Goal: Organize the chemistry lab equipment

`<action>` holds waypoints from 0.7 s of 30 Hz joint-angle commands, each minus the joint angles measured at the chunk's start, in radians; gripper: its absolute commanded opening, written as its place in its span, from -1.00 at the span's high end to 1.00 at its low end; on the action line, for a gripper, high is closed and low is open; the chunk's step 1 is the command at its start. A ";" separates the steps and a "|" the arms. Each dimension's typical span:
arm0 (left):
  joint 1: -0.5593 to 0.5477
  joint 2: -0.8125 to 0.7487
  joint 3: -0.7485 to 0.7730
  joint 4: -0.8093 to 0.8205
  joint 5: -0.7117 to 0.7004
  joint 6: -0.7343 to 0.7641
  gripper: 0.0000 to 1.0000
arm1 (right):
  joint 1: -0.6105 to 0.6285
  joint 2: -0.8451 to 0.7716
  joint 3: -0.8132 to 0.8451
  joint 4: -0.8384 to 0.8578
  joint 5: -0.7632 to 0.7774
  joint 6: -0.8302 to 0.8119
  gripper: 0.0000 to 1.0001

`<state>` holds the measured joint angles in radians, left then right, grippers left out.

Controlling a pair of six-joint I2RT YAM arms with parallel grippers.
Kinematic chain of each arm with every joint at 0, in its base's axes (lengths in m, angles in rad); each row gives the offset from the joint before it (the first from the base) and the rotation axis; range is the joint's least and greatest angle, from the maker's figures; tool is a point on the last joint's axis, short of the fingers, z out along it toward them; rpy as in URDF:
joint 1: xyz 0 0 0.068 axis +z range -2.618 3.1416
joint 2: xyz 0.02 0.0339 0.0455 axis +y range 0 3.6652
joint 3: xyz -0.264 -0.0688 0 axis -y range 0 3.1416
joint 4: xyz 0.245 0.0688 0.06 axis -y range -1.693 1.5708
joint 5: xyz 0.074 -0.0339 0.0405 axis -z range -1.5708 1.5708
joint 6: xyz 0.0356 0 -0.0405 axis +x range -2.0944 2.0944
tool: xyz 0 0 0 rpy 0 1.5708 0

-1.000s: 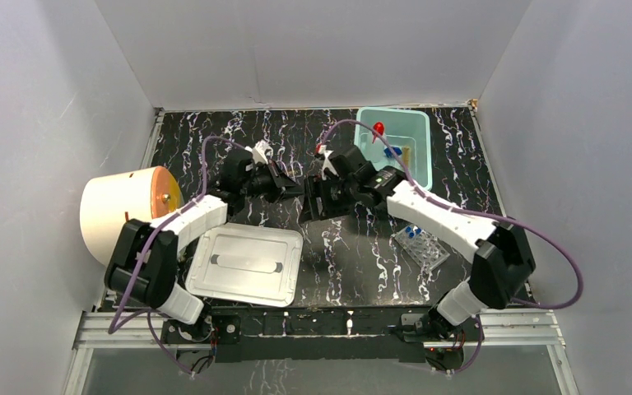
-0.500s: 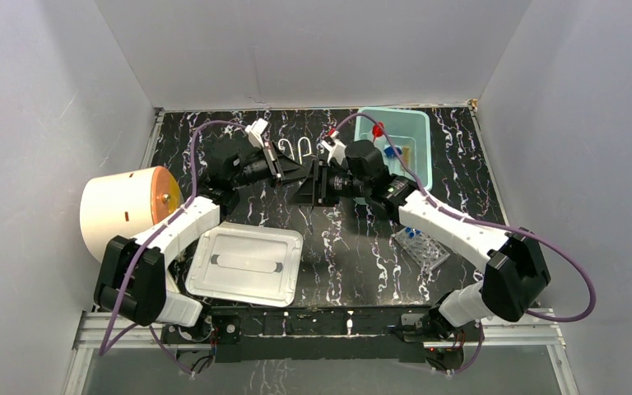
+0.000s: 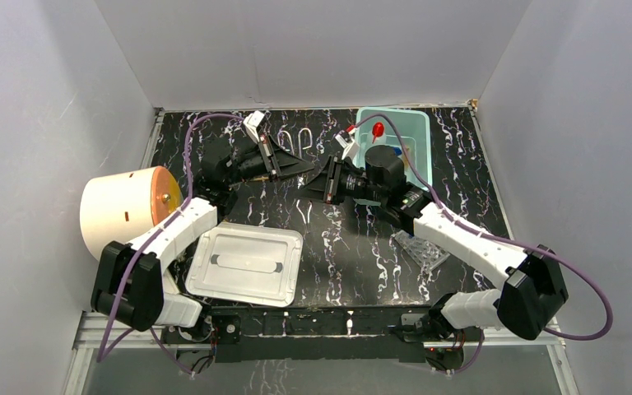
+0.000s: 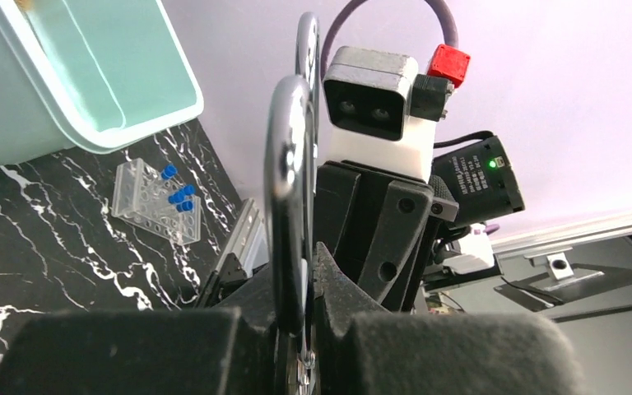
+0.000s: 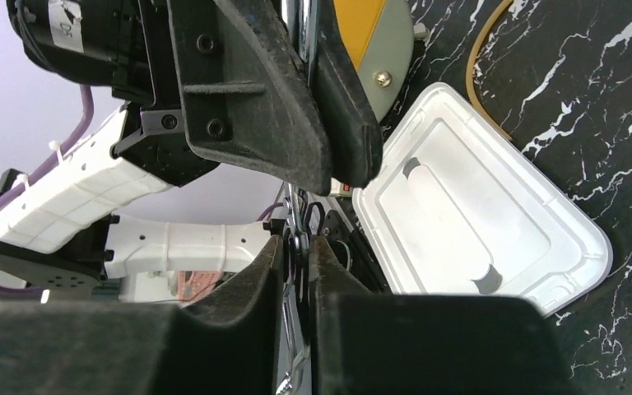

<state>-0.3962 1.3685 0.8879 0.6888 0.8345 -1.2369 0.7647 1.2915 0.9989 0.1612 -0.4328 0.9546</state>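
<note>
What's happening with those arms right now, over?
Left gripper, right gripper nose to nose, both shut on thin metal tool. Tool off the table, looks like handover. Nothing in the way.

You will find almost nothing legible here. In the left wrist view, the black module (image 4: 473, 177) behind the right gripper (image 3: 306, 189) carries several lines of white print beside a green light, too small to read. In the right wrist view, a white label (image 5: 66, 18) on a black housing shows digits, perhaps "50"; you cannot be sure.
</note>
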 commanded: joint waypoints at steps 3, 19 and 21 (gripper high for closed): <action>-0.001 -0.062 0.012 0.039 0.020 0.017 0.53 | -0.010 -0.008 0.016 0.090 -0.004 0.018 0.98; 0.015 -0.254 0.043 -0.607 -0.272 0.350 -0.91 | -0.398 0.007 0.217 -0.448 0.233 -0.403 1.00; 0.016 -0.279 0.017 -0.637 -0.273 0.357 -0.92 | -0.472 0.038 0.247 -0.486 0.251 -0.454 1.00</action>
<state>-0.3874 1.1496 0.9062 0.1841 0.5911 -0.9470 0.4065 1.2888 1.1454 -0.2035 -0.2897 0.6868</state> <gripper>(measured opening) 0.956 0.043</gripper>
